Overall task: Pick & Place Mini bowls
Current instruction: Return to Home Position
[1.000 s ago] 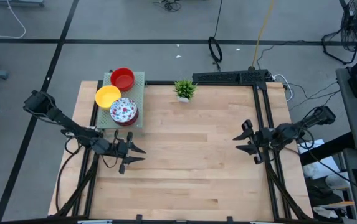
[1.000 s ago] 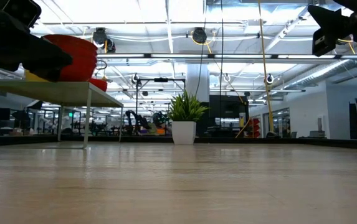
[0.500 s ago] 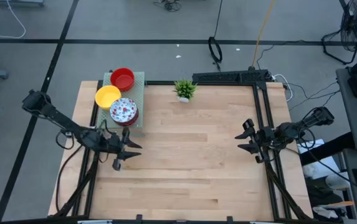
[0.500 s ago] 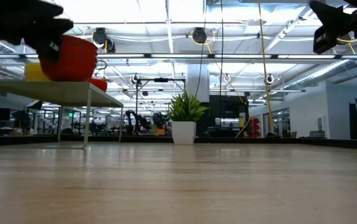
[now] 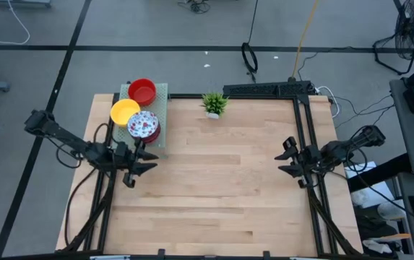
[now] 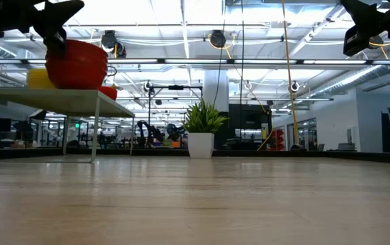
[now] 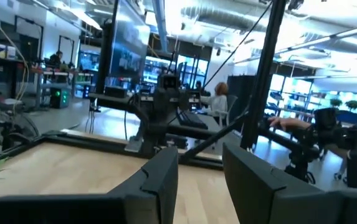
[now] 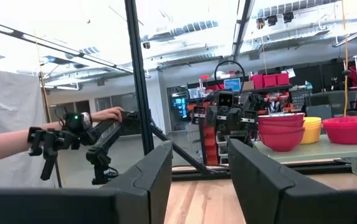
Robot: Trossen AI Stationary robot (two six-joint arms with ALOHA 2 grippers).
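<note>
Up on the small grey-green raised shelf (image 5: pixel 161 94) at the far left corner of the light wooden worktop (image 5: pixel 228 195), the mini bowls sit in three stacks. The glossy plain red bowls (image 5: pixel 141 92) are farthest back. The plain yellow bowls (image 5: pixel 125 112) are just beside them toward the left edge. The white bowls with a red floral pattern (image 5: pixel 144 126) are nearest the shelf's front edge. The stacks crowd close together, and I cannot tell whether they touch. From table height the floral stack rises higher than the yellow one (image 6: pixel 38 79), and the shelf (image 6: pixel 58 101) stands on thin legs with open space beneath it.

Just in front of the shelf the left hand (image 5: pixel 140 160) hangs above the worktop's left edge, near the floral stack but apart from it. Its fingers (image 7: pixel 159 180) are spread with nothing between them. Well across the wood, the right hand (image 5: pixel 287 157) hangs at the right edge, fingers (image 8: pixel 156 171) likewise apart and holding nothing.

A broad stretch of bare wood lies between the two hands. A small green potted plant (image 5: pixel 214 103) stands at the middle of the far edge, well apart from the shelf. A black metal frame (image 5: pixel 264 89) borders the far edge and both sides.
</note>
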